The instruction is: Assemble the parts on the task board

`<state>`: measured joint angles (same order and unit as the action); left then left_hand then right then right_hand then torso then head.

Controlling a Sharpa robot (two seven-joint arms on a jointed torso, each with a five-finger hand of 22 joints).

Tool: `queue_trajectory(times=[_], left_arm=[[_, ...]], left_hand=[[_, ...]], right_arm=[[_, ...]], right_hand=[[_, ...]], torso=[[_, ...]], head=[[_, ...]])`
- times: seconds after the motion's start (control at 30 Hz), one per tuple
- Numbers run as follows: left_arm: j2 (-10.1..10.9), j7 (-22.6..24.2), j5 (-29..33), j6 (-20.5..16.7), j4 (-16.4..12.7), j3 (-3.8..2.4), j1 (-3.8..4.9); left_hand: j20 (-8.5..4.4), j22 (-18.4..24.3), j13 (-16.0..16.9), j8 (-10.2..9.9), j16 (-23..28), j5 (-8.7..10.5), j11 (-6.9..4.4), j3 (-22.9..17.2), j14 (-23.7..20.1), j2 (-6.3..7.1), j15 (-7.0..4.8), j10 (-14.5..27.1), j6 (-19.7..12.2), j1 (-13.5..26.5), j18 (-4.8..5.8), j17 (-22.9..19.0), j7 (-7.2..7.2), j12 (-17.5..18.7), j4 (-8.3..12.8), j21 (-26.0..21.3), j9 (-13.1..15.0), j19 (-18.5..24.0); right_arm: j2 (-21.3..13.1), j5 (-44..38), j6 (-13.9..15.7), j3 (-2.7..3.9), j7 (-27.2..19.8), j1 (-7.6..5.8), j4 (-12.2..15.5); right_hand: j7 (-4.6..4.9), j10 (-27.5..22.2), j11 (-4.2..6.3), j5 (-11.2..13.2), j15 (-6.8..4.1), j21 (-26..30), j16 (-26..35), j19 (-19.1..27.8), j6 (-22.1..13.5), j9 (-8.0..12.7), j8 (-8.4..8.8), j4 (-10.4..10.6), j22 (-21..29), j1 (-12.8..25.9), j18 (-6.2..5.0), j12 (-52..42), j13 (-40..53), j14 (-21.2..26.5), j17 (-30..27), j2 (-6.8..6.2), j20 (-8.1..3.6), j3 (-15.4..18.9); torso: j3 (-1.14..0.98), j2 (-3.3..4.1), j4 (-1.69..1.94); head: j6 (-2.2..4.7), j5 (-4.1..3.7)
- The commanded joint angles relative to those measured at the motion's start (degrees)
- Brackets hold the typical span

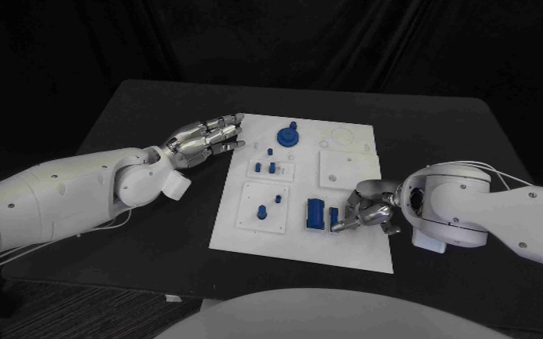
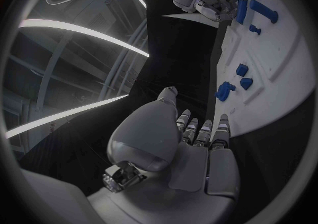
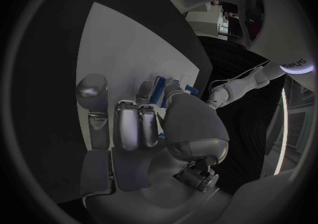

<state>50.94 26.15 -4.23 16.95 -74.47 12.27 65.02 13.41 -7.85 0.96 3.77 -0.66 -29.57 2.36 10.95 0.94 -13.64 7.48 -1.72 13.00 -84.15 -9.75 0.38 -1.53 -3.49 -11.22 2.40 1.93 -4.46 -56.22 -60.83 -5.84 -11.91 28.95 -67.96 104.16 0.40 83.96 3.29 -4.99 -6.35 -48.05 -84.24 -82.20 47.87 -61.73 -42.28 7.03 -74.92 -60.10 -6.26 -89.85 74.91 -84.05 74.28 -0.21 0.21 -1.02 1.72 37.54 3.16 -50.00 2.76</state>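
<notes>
On board, near edge: right hand sits over the board corner nearest the robot, fingers curled down at a blue part.
Progress: early to middle, as a guess. Several blue parts stand in or lie on the board; at least one recess plate beyond the right hand looks bare. Cannot tell which parts are fully seated.
Done so far: round part sits at the far end of the board, just beside the left hand's fingertips. Two small pegs stand mid-board. Two pegs stand on the near plate on the left-arm side.
Left to do: long block lies flat just beside the right hand; small part is at the right fingertips. Both look unplaced, judged from how they lie.
Right hand state: fingers closed in around the small part, touching it; whether it is truly pinched or just touched, cannot tell. Right wrist view has blue showing past the fingers, contact hidden.
Left hand state: released, holds nothing, fingers loosely apart, hovering off the board's far corner over the bench.
Part vs hand: small part at right fingertips; long block just beside it toward the left arm; round part near left hand, apart from it.
</notes>
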Motion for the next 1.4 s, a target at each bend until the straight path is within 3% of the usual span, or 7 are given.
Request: queue_trajectory(times=[0.03, 0.47, 0.67, 0.9, 1.3, 1.4], left_arm=[[0.0, 0.5, 0.2, 0.8, -0.1, -0.05, -0.11], [-0.1, 0.4, 0.2, 0.9, 0.0, -0.05, -0.21], [-0.1, 0.3, 0.2, 0.9, 0.1, -0.05, -0.25], [-0.1, 0.1, 0.2, 0.9, 0.2, -0.05, -0.29], [-0.1, -0.1, 0.2, 0.9, 0.2, -0.05, -0.35], [-0.1, -0.2, 0.2, 0.9, 0.3, -0.05, -0.36]], left_hand=[[0.15, 0.1, 0.0, 0.2, -0.3, -0.24, 0.38, 0.0, 0.0, -0.36, 0.40, -0.1, 0.0, -0.1, -0.16, 0.1, -0.24, -0.2, 0.4, 0.3, 0.1, -0.4], [0.15, 0.1, 0.0, 0.2, -0.3, -0.24, 0.38, 0.0, 0.0, -0.36, 0.40, -0.1, 0.0, -0.1, -0.16, 0.1, -0.24, -0.2, 0.4, 0.3, 0.1, -0.4], [0.15, 0.1, 0.0, 0.2, -0.3, -0.24, 0.38, 0.0, 0.0, -0.36, 0.40, -0.1, 0.0, -0.1, -0.16, 0.1, -0.24, -0.2, 0.4, 0.3, 0.1, -0.4], [0.16, 0.1, 0.1, 0.2, -0.3, -0.36, 0.54, -0.1, 0.0, -0.38, 0.39, -0.1, 0.0, -0.2, -0.16, 0.1, -0.13, -0.3, 0.6, 0.3, 0.1, -0.4], [0.16, 0.1, 0.0, 0.2, -0.3, -0.36, 0.55, -0.1, 0.0, -0.38, 0.39, -0.1, -0.1, -0.2, -0.16, 0.1, -0.12, -0.3, 0.7, 0.3, 0.1, -0.5], [0.16, 0.1, 0.0, 0.2, -0.3, -0.35, 0.60, -0.1, 0.0, -0.39, 0.39, -0.1, -0.1, -0.2, -0.16, 0.1, -0.06, -0.3, 0.7, 0.3, 0.1, -0.5]], right_arm=[[0.0, -1.4, -1.9, -0.02, 0.3, 0.40, 0.0], [0.4, -1.5, -1.6, -0.02, 0.2, 0.88, -0.4], [0.4, -1.5, -1.1, -0.02, 0.1, 0.90, -0.6], [0.4, -0.3, 0.2, -0.01, -0.3, 0.91, -0.9], [0.2, 0.7, 0.9, -0.01, -0.8, 0.89, -1.1], [0.0, 1.0, 1.4, 0.00, -1.3, 0.88, -1.0]], right_hand=[[-0.16, 6.0, 0.36, 0.6, -0.54, 0.3, 0.2, 0.0, -0.5, -0.5, -0.45, 0.1, -5.4, -0.5, -0.91, -0.1, 15.1, -3.3, -0.1, -0.12, -0.58, 0.5], [-0.21, 6.0, 0.42, 1.6, -0.58, 0.7, 0.4, 0.1, -0.7, -1.3, -0.70, 0.7, -5.3, -0.2, -0.96, -0.1, 15.1, -3.2, -0.5, -0.20, -0.64, 1.2], [-0.23, 6.0, 0.44, 1.3, -0.60, 1.0, 0.5, 0.1, -0.8, -1.5, -0.62, 1.1, -5.2, -0.2, -0.99, -0.1, 15.1, -3.2, -0.6, 0.55, -0.66, 1.2], [-0.20, 6.0, 0.43, -0.5, -0.61, 1.5, 0.6, 0.2, -1.2, -1.7, -0.09, 2.2, -5.1, 0.2, -1.04, -0.1, 15.1, -3.1, -0.9, 2.13, -0.68, 1.5], [-0.16, 6.0, 0.40, -1.5, -0.60, 1.8, 0.7, 0.2, -1.4, -1.6, 0.48, 2.6, -5.1, 0.1, -1.06, -0.1, 15.1, -3.1, -1.0, 2.74, -0.67, 1.5], [-0.07, 6.0, 0.34, -3.9, -0.54, 2.0, 0.7, 0.2, -1.5, -1.1, 1.45, 1.7, -5.0, -1.9, -1.08, -0.1, 15.1, -3.1, -0.9, 3.48, -0.64, 0.9]], torso=[[0.00, 0.01, 0.00], [-0.01, 0.01, 0.00], [0.01, 0.01, 0.00], [0.00, 0.01, 0.00], [0.00, 0.01, 0.01], [0.00, 0.01, 0.01]], head=[[0.00, 0.12], [0.00, 0.12], [0.00, 0.12], [0.00, 0.06], [0.00, -0.08], [0.00, 0.00]])
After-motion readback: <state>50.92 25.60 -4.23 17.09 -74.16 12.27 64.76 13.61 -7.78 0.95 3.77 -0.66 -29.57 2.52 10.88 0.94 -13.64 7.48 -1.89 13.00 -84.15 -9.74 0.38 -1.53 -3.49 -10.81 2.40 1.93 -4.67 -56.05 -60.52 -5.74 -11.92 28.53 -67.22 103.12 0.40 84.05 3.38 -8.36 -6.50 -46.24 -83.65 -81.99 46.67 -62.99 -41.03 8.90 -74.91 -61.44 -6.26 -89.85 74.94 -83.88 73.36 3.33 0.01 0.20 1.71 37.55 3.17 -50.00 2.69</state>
